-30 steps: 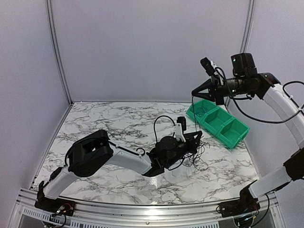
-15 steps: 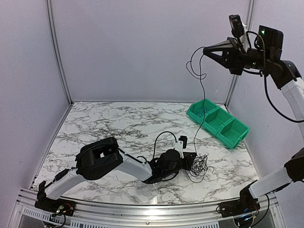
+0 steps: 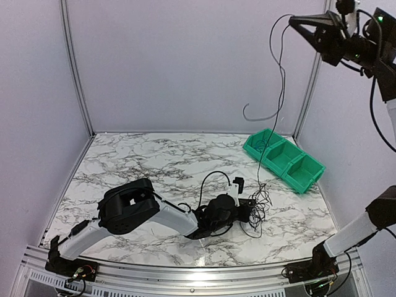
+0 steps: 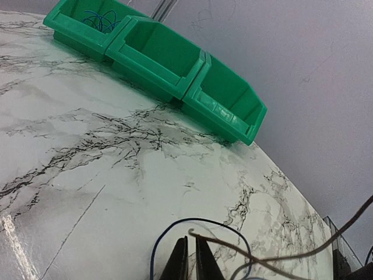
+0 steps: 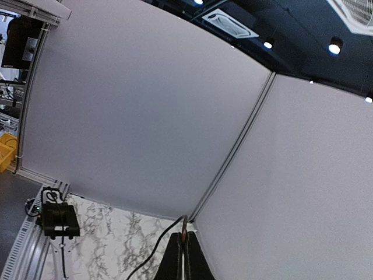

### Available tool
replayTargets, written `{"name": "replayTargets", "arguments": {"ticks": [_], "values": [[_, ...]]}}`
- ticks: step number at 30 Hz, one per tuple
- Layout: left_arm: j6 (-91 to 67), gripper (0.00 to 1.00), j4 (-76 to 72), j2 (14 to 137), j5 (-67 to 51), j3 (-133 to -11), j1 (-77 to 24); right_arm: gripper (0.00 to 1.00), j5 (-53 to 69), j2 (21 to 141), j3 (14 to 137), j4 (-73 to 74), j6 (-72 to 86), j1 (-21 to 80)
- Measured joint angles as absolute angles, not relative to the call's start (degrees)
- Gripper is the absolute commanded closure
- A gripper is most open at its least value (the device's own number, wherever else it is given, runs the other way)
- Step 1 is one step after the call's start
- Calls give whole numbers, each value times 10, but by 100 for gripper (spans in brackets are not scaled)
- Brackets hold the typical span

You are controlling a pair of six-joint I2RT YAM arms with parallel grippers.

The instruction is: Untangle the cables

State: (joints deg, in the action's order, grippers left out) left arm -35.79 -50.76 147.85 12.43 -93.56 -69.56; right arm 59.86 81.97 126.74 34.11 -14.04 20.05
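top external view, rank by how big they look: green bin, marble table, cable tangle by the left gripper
1. marble table
2. green three-compartment bin
3. cable tangle, beside the left gripper; it is wispy, so its outline is rough. The bin sits farther from the camera yet looks clearly larger.

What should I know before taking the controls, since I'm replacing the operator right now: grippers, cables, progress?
Right gripper: shut on one black cable, held high near the far right corner. The cable hangs down to the tangle.
Left gripper: low on the table, apparently shut on the tangle, pinning it.
Blue coil: lies in an end compartment of the green bin.
Done: one strand lifted, though its lower part seems not yet free of the tangle.
Left: pull that strand clear, probably bin it, then separate the rest.
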Motion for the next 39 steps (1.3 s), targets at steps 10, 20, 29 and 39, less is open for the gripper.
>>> {"name": "replayTargets", "arguments": {"ticks": [10, 20, 29, 39], "values": [[-359, 99, -513, 1468, 124, -918, -696, 100, 610, 845, 1340, 204, -40, 154], [-304, 57, -516, 1319, 147, -708, -696, 100, 602, 816, 1086, 178, -32, 145], [-215, 47, -557, 1074, 206, -503, -698, 100, 550, 783, 867, 204, -97, 189], [-129, 36, -560, 917, 201, -423, -705, 100, 495, 803, 791, 255, -184, 288]]}}
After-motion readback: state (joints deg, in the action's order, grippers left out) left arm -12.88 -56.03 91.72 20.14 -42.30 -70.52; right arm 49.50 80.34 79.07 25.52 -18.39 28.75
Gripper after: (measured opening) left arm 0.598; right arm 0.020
